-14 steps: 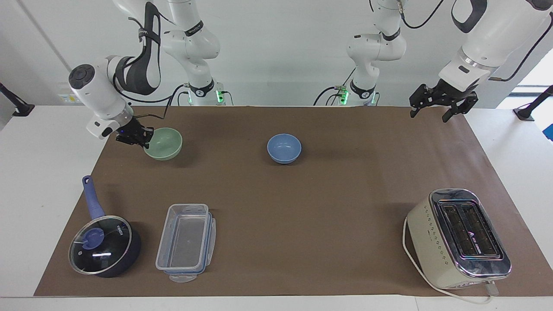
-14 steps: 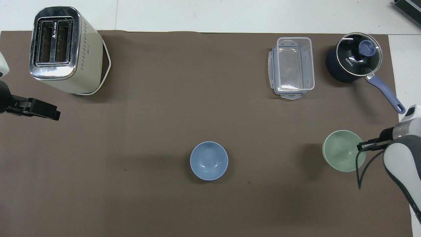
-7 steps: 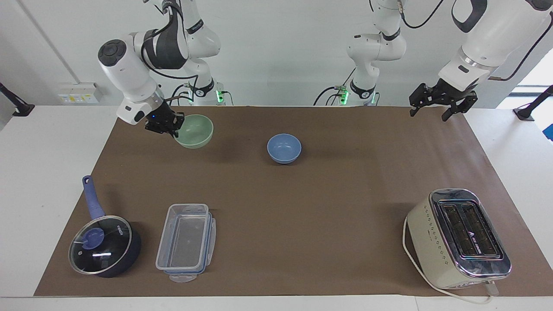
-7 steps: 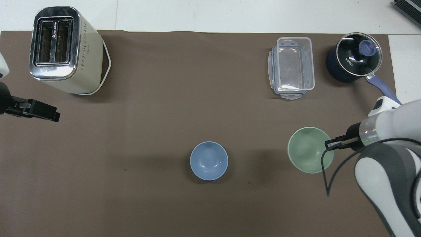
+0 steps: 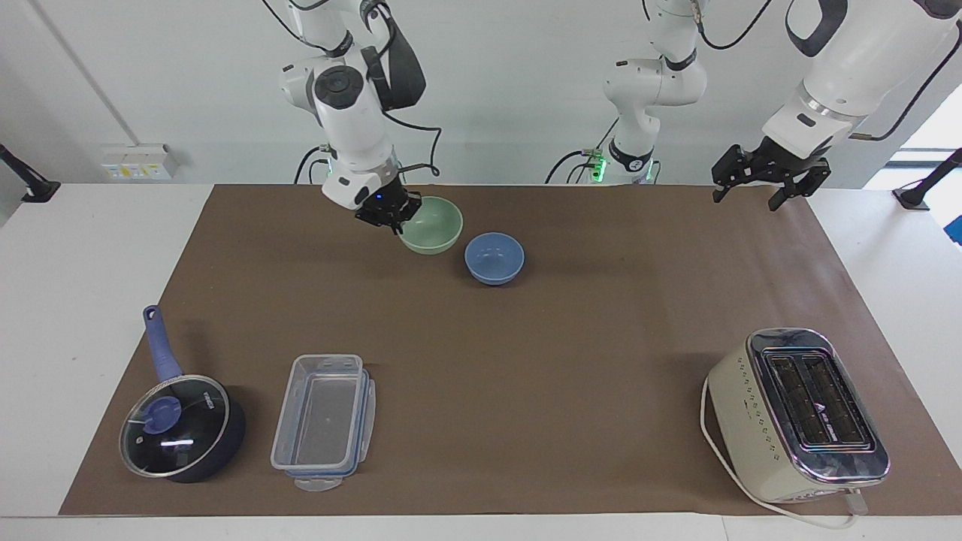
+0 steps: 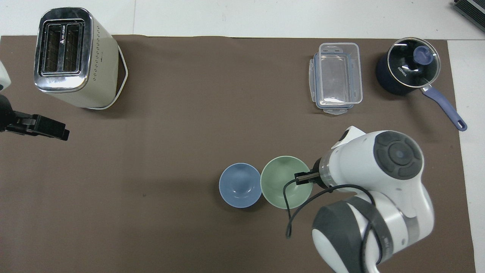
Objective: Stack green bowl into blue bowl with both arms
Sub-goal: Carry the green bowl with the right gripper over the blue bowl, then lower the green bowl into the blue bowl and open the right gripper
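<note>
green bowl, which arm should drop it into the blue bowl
The right arm. Its hand is shut on the green bowl's rim, holding it in the air right beside the blue bowl. The left hand waits open over the mat's edge at the left arm's end.

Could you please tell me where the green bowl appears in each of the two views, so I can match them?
Facing view: the green bowl is upper centre, held by the right claw above the mat.
Overhead view: the green bowl is lower centre, at the white wrist's tip.
Shared landmark: the blue bowl right beside it.
</note>
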Robot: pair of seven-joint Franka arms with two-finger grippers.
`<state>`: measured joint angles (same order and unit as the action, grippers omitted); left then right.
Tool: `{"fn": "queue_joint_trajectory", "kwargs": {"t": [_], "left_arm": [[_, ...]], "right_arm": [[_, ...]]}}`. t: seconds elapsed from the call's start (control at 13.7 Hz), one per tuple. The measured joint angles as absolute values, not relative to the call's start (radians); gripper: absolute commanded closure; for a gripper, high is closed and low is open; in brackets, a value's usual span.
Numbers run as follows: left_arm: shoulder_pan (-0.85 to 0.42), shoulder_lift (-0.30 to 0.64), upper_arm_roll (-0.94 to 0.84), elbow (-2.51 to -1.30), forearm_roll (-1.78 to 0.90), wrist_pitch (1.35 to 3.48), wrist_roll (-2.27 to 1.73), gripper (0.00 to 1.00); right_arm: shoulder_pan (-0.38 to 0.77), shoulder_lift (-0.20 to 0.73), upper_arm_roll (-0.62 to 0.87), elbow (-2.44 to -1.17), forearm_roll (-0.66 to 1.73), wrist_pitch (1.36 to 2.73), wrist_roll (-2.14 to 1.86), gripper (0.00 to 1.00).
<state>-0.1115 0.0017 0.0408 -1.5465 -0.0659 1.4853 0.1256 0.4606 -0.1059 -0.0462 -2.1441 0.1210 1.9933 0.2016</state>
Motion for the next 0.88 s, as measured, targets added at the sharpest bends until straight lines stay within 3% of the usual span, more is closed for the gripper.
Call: {"fn": "queue_joint_trajectory", "kwargs": {"t": [0.51,0.88], "left_arm": [[-0.112,0.002,0.040,-1.547,-0.066,1.485,0.126,0.00],[-0.112,0.002,0.040,-1.547,-0.066,1.485,0.126,0.00]], "right_arm": [[0.600,-0.009,-0.047,-2.176,0.179,2.162,0.255,1.00],[0.608,0.034,-0.051,-2.176,0.179,2.202,0.255,1.00]]}}
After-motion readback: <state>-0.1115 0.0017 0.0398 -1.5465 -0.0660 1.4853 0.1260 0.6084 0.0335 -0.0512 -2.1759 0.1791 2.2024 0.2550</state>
